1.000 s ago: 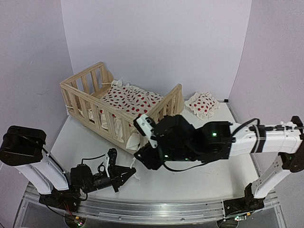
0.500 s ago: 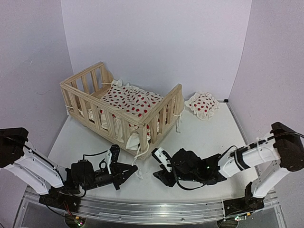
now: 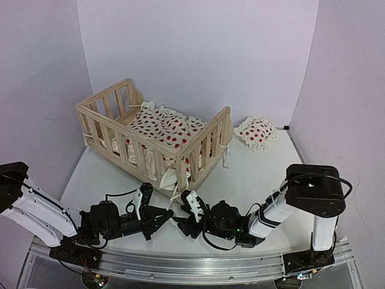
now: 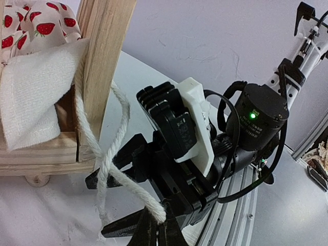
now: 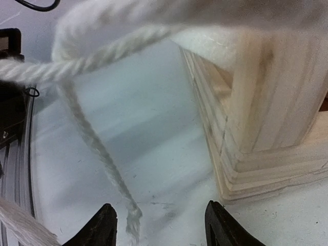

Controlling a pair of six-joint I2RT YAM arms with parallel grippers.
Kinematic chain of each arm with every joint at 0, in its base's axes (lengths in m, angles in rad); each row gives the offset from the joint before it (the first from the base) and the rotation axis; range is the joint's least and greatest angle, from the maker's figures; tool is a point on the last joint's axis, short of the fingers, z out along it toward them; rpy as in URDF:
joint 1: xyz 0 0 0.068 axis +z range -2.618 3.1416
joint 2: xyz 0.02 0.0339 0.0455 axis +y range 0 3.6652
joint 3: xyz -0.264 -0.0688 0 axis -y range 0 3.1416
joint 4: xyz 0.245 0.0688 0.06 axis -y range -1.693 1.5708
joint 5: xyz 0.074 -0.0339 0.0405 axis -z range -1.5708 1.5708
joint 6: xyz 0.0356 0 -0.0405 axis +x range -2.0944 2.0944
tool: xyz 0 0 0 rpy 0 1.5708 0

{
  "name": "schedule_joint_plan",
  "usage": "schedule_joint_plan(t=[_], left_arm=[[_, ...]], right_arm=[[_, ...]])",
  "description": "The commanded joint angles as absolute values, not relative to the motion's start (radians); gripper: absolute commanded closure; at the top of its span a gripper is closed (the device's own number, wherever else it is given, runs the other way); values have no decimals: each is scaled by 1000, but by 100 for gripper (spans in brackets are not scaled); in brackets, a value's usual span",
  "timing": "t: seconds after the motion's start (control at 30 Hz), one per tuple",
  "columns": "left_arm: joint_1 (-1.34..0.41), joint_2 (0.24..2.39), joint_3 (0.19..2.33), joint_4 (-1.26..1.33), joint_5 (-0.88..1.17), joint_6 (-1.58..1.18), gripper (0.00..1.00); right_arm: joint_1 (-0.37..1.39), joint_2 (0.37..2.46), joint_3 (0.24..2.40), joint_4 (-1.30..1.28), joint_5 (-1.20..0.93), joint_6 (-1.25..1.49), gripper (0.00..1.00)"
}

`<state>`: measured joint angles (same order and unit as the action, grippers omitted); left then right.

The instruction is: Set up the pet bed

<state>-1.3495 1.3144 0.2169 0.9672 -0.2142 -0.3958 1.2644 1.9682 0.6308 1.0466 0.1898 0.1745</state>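
**Left tool pinches string, right tool spread**

Your left tool is clenched on the tie string hanging from the corner of the pet bed just ahead. Your right tool is released, low over the bench beside that corner.

Item count: 1 pet bed; 1 cushion inside it; 1 loose pillow. Robot arms: 2, left arm and right arm. Tie strings: number unclear.
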Motion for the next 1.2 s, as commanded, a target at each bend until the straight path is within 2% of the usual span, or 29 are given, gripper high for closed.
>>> schedule_joint_plan(t=[0.0, 0.2, 0.27, 0.5, 0.83, 1.03, 1.17], left_arm=[[-1354, 1278, 258, 961, -232, -399, 100], [-1354, 1260, 255, 955, -235, -399, 100], [-1355, 1255, 252, 953, -236, -399, 100], [-1354, 1229, 245, 944, -245, -391, 100], [-1353, 1225, 250, 938, -241, -387, 100], [-1354, 1220, 246, 937, -247, -386, 100], [-1354, 1216, 243, 936, -245, -390, 100]], right_arm=[[1286, 2017, 661, 1256, 239, 161, 43], [1289, 2065, 698, 1282, 274, 155, 62], [1290, 2077, 713, 1290, 268, 157, 64], [1289, 2072, 696, 1304, 269, 183, 57], [1290, 2120, 725, 1325, 250, 210, 60], [1289, 2130, 742, 1332, 235, 214, 68], [1290, 2134, 750, 1337, 230, 219, 68]])
